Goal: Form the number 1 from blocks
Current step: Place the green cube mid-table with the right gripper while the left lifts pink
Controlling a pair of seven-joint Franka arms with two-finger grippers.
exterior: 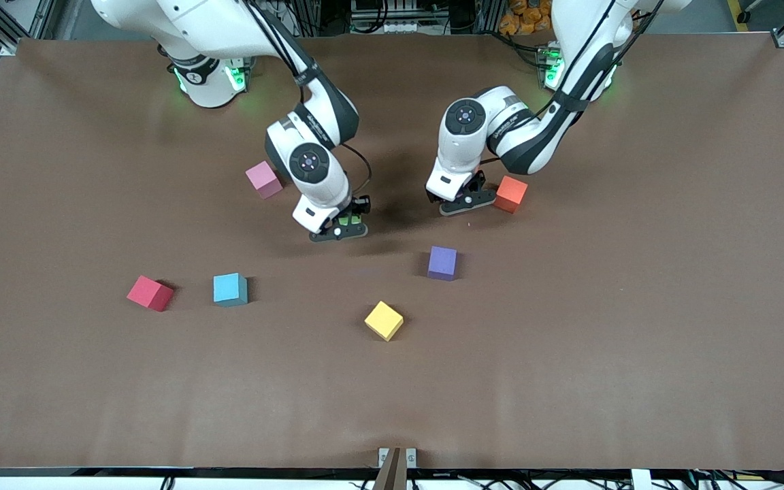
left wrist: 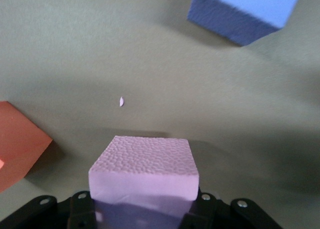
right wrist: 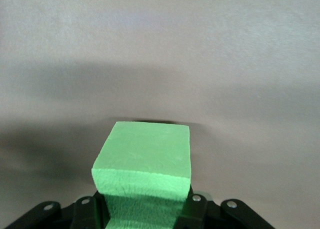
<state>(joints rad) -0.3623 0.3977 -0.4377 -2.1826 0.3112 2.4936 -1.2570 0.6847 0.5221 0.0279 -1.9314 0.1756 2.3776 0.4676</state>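
— Blocks lie all over the table (exterior: 637,340). Why are both arms down so low?

— Each one has a block to carry. The right pincer (exterior: 341,230) is pinching the green block (right wrist: 145,159) from two sides, so it will not slip out.

— And the left pincer (exterior: 465,202)?

— It is pressed tight on a lilac block (left wrist: 145,164). The wrist view shows that block sticking out between the fingers. From the front the arm hides it.

— Is the orange cube (exterior: 511,194) being held too?

— No. It sits just beside the left pincer, not in it. It is likely not needed for the number.

— Where are the other blocks?

— The purple block (exterior: 442,263) is on the table near the left pincer. The pink block (exterior: 264,180) is near the right pincer, close to its arm. The blue block (exterior: 230,289) and the red block (exterior: 150,292) sit side by side, well apart from both pincers. The yellow cube (exterior: 384,320) is alone, about as far from one pincer as from the other.

— So is the number 1 made?

— Not yet. No blocks stand in a line. It looks like an early step: grab two blocks first, then set them down in a row.

— Are the held blocks up in the air?

— That is hard to tell. They are on the table or just above it.
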